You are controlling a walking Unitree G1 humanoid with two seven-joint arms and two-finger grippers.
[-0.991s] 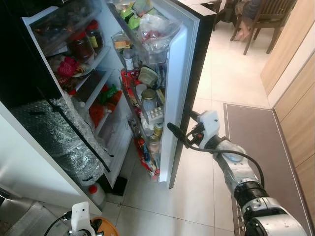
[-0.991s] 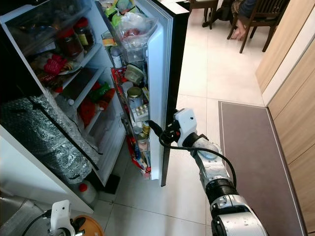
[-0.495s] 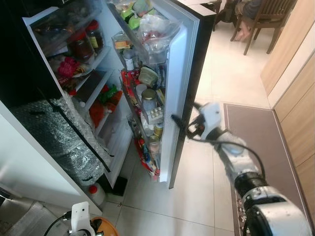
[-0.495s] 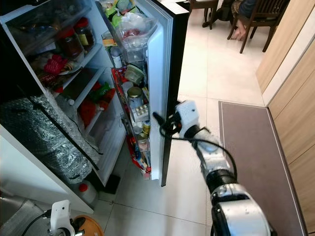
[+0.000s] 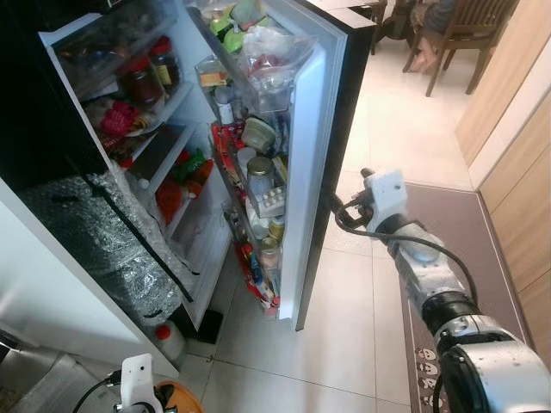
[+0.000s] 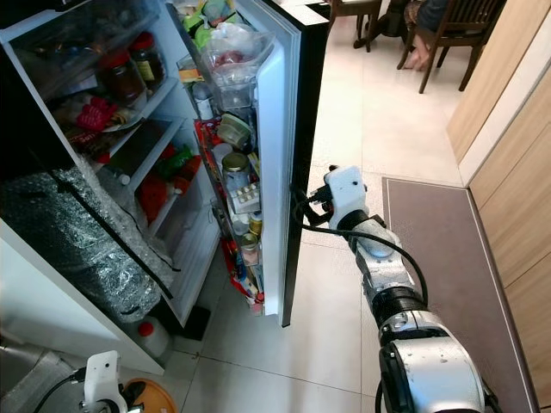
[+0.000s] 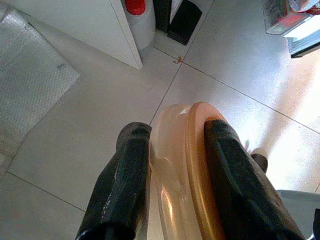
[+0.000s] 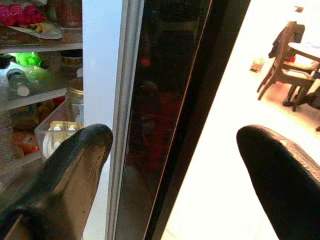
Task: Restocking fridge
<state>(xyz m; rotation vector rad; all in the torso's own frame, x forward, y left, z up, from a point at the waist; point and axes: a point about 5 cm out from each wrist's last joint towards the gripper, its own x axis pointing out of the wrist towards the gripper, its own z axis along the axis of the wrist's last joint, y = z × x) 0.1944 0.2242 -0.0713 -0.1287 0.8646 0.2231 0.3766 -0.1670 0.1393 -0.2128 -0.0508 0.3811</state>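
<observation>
The right gripper [image 8: 170, 165], fingers spread, is beside the fridge door's [image 6: 277, 155] outer edge; a hard push could topple crammed door-shelf jars [image 5: 261, 176]. The left gripper [image 7: 175, 175] pinches an orange lidded container [image 7: 185, 170] low over the floor.

1. I see the fridge door [image 8: 165, 115] with a glossy black face that mirrors dim red shapes, and a smooth white inner liner.
2. The orange lid [image 7: 192, 170] at lower centre looks like shiny translucent plastic.
3. The floor tiles [image 7: 90, 115] are pale and faintly glossy.
4. The crinkled wrap [image 5: 103, 241] at left looks silvery, like foil.
5. The chair [image 5: 469, 30] at upper right is brown wood.
</observation>
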